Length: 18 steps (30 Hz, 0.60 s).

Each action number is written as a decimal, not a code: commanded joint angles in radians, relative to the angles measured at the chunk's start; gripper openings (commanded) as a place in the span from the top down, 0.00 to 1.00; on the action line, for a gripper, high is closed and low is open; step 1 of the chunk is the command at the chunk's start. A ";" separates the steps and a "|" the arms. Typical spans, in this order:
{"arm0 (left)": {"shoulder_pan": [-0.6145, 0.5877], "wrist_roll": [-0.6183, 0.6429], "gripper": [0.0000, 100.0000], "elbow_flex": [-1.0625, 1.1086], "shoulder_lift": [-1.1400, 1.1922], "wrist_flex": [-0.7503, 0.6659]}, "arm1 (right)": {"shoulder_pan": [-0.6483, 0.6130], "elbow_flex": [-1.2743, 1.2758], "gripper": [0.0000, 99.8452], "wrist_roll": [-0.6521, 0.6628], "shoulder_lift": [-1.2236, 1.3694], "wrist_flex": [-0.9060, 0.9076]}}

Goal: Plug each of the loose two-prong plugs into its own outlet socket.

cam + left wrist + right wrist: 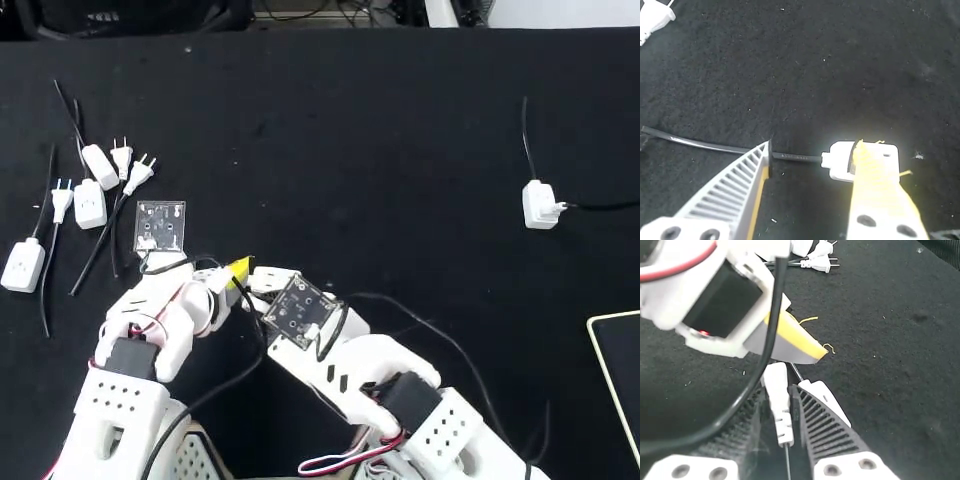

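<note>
In the right wrist view my right gripper (777, 390) is shut on a slim white plug (778, 407) whose black cord trails back between the fingers. A white socket block (824, 399) lies just beside one finger. My left gripper (812, 145) stands open over the mat. Its yellow finger (875, 175) overlaps a white socket block (840, 161), whose black cable (715, 146) passes the grey finger (747, 175). In the high view both grippers meet low on the mat, left (232, 275) and right (262, 290), with the white block (275, 278) between them.
Loose two-prong plugs (122, 155) (140, 172) (62, 198) and white sockets (100, 165) (90, 205) (22, 265) lie at the far left with black cords. A socket with a plug in it (540, 205) sits at the right. A pale-edged panel (620, 380) is at the right edge.
</note>
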 commanded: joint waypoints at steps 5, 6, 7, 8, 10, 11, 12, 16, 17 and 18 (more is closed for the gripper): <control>0.013 0.006 0.73 0.005 0.000 -0.005 | 0.032 -0.045 0.99 -0.072 -0.041 -0.048; 0.013 0.006 0.73 0.005 0.000 -0.005 | 0.032 -0.045 0.99 -0.072 -0.041 -0.048; 0.013 0.006 0.73 0.005 0.000 -0.005 | 0.032 -0.045 0.99 -0.072 -0.041 -0.048; 0.013 0.006 0.73 0.005 0.000 -0.005 | 0.032 -0.045 0.99 -0.072 -0.041 -0.048; 0.015 0.006 0.73 0.007 0.000 -0.005 | 0.032 -0.045 0.99 -0.072 -0.041 -0.048; 0.015 0.006 0.73 0.007 0.000 -0.005 | 0.032 -0.045 0.99 -0.072 -0.041 -0.048; 0.015 0.006 0.73 0.007 0.000 -0.005 | 0.032 -0.045 0.99 -0.072 -0.041 -0.048; 0.015 0.006 0.73 0.007 0.000 -0.005 | 0.032 -0.048 0.99 -0.075 -0.041 -0.048; 0.015 0.006 0.73 0.007 0.000 -0.005 | 0.032 -0.048 0.99 -0.089 -0.041 -0.048; 0.015 0.006 0.73 0.007 0.000 -0.005 | 0.032 -0.048 0.99 -0.107 -0.041 -0.048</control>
